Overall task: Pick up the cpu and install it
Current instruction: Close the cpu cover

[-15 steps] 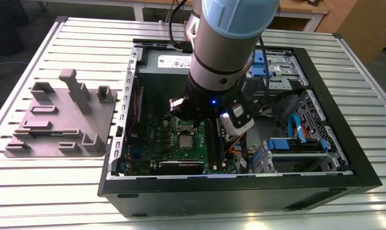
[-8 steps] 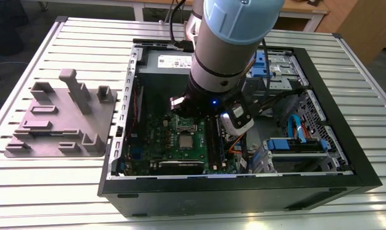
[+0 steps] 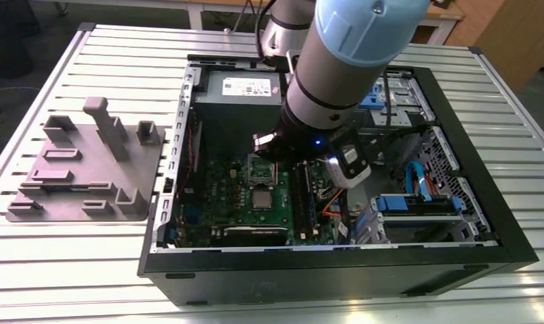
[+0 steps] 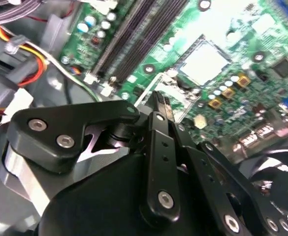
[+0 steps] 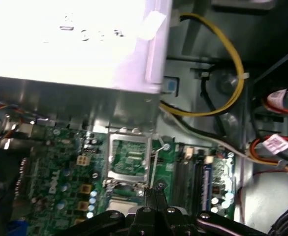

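Black gripper [image 4: 159, 104], fingers clenched together and holding nothing, above green motherboard [image 3: 220, 190] near small silvery-grey square cpu [image 3: 259, 199].

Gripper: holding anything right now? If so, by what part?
Nothing held. The gripper has its fingers together with nothing between them, above the green motherboard. The cpu lies on the board, apart from it.

The motherboard [image 3: 254, 202] is lying in the computer case [image 3: 344, 270], the cpu [image 3: 260, 199] resting on it, the power supply [image 3: 239, 88] sitting behind.
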`<state>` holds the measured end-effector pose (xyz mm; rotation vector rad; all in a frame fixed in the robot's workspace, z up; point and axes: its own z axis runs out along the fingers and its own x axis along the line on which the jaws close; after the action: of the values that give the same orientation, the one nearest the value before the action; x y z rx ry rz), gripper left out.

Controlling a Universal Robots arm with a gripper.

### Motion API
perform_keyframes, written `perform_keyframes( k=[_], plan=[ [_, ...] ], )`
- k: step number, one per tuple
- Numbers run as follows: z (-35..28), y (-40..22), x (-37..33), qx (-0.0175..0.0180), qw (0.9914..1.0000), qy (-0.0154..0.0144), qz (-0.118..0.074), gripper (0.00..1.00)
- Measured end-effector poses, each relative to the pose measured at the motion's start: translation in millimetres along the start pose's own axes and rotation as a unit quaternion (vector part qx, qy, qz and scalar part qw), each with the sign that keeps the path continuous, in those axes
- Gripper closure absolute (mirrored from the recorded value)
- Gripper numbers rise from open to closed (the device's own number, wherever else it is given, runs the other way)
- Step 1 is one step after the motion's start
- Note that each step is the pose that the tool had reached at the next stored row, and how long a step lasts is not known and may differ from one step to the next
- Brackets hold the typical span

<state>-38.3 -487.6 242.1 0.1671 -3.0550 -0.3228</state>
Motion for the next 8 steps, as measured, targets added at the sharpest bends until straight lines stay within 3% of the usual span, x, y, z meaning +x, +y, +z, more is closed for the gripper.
perform_keyframes(
  k=[1,3,4,8],
  plan=[
    [0.4,-0.2,-2.8,-0.0035,0.99999,-0.0003,0.0,0.89],
    [2.2,-0.2,-5.9,-0.0068,0.99998,-0.0004,-0.002,0.89],
    [3.4,-0.5,-6.1,-0.0071,0.99996,0.0003,-0.005,0.89],
    [8.5,-1.6,-6.3,-0.0054,0.99916,0.0081,-0.04,0.89]
  ],
)
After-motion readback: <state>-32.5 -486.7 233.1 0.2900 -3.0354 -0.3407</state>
